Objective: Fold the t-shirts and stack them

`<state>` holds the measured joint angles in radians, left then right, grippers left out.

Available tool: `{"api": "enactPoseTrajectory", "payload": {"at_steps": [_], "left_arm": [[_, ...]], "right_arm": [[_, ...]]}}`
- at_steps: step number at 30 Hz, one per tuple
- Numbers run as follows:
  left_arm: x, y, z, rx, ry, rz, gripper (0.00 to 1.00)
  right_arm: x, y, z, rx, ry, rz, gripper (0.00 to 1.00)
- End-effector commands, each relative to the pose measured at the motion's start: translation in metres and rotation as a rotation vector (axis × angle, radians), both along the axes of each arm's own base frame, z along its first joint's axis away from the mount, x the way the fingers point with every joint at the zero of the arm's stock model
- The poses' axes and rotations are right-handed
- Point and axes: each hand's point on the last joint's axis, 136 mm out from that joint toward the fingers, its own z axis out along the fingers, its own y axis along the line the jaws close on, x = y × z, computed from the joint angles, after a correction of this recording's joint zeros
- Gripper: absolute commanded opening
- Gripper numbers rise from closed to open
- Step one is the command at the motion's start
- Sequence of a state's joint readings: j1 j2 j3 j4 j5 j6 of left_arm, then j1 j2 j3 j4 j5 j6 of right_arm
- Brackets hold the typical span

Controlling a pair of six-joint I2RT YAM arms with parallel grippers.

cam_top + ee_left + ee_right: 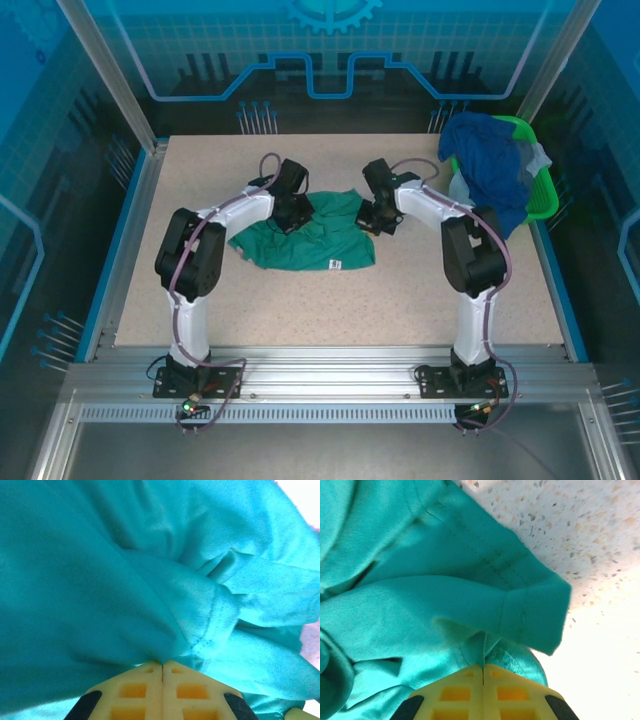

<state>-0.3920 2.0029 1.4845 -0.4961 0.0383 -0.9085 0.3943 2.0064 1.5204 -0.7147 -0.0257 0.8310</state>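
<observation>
A teal-green t-shirt [310, 240] lies crumpled in the middle of the table, a small white tag [336, 265] at its near edge. My left gripper [293, 212] is down on its upper left part, my right gripper [372, 218] on its right edge. In the left wrist view the yellow jaws meet, and my left gripper [162, 664] is shut on a pinch of the teal cloth [165, 595]. In the right wrist view my right gripper [483, 667] is shut on a fold beside a hemmed sleeve [530, 605]. More t-shirts, a royal blue one [495, 165] on top, are heaped in the basket.
A bright green plastic basket [540, 195] stands at the back right of the speckled table [300, 310]. Blue raised edges run along the table's left and right sides, and a metal rail crosses the near edge by the arm bases.
</observation>
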Motion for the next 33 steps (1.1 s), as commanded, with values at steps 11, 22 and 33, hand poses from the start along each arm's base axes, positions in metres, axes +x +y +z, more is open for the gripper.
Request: {"api": "enactPoseTrajectory", "payload": {"at_steps": [11,22,33], "left_arm": [[0.036,0.097,0.191,-0.078,-0.388,0.135,0.00],[0.037,0.187,0.273,-0.010,-0.543,0.316,0.00],[0.068,0.235,0.169,0.030,-0.322,0.338,0.42]], "right_arm": [[0.024,-0.041,0.135,0.009,-0.254,-0.055,0.00],[0.021,-0.073,0.192,-0.093,-0.337,-0.070,0.00],[-0.024,-0.089,0.099,-0.059,-0.147,-0.010,0.00]]}}
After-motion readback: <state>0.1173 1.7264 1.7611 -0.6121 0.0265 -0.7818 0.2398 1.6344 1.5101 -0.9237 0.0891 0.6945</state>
